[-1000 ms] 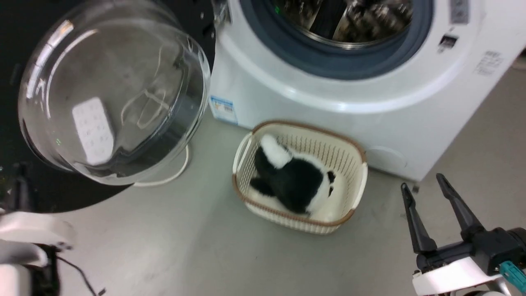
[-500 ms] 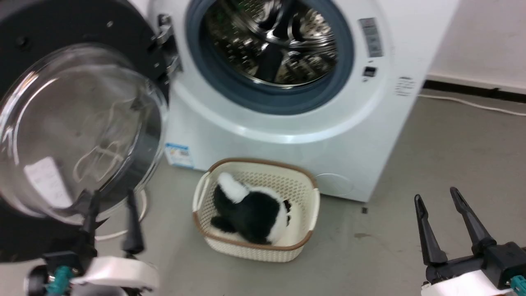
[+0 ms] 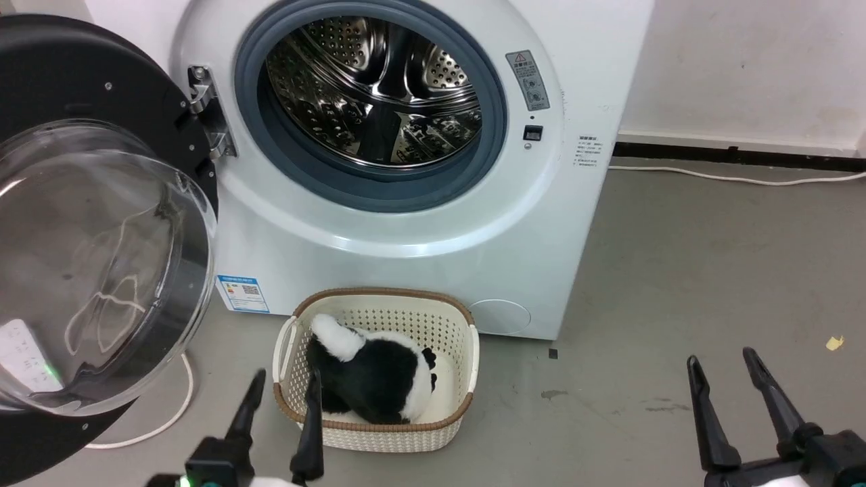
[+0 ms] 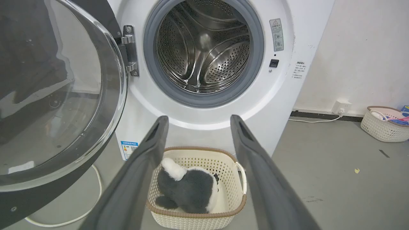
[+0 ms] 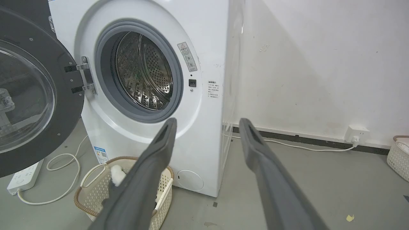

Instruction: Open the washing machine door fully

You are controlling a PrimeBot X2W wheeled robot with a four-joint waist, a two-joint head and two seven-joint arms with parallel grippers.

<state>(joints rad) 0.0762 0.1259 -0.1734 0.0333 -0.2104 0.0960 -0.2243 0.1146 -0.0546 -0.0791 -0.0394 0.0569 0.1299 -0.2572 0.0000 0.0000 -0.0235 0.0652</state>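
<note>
Head view: washing machine door (image 3: 88,74) stands wide, left of washing machine (image 3: 406,257). Left gripper (image 3: 287,375) and right gripper (image 3: 719,356) both spread, empty.
Left wrist view: basket (image 4: 198,149) just below; a low sweep could snag it.
Right wrist view: door unheld, may drift back.
</note>
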